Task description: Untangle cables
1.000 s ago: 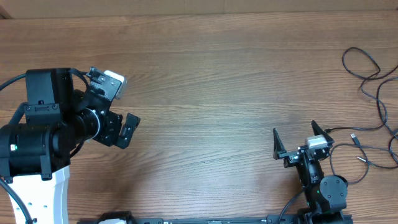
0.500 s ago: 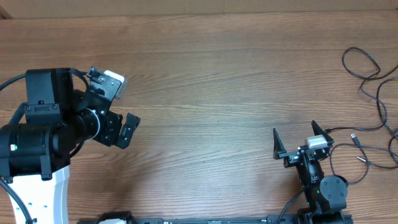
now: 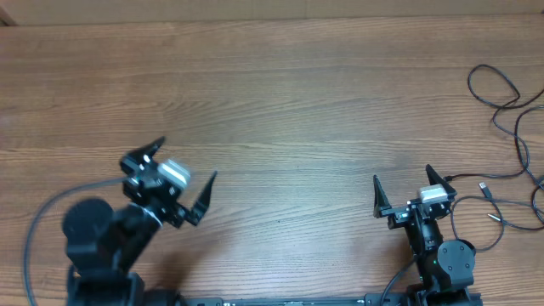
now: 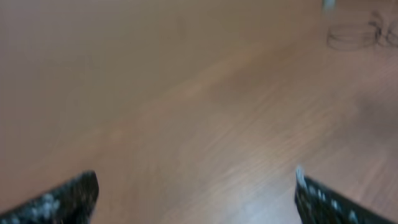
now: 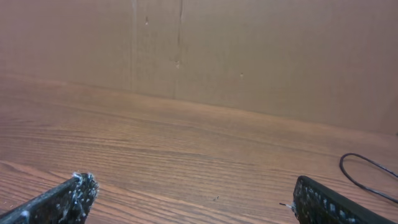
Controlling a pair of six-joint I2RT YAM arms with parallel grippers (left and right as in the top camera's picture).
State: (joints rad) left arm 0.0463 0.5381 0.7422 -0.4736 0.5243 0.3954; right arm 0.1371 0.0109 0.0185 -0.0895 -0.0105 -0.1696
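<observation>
Though thin, loopy blk cables (image 3: 471, 82).

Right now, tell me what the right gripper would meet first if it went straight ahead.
Likely nothing on the table: the open right gripper faces bare wood, and the way looks free up to the brown wall. The cables lie off to its right, outside that line.

left gripper (image 3: 188, 158) and right gripper (image 3: 401, 174) both spread wide, empty.
</observation>
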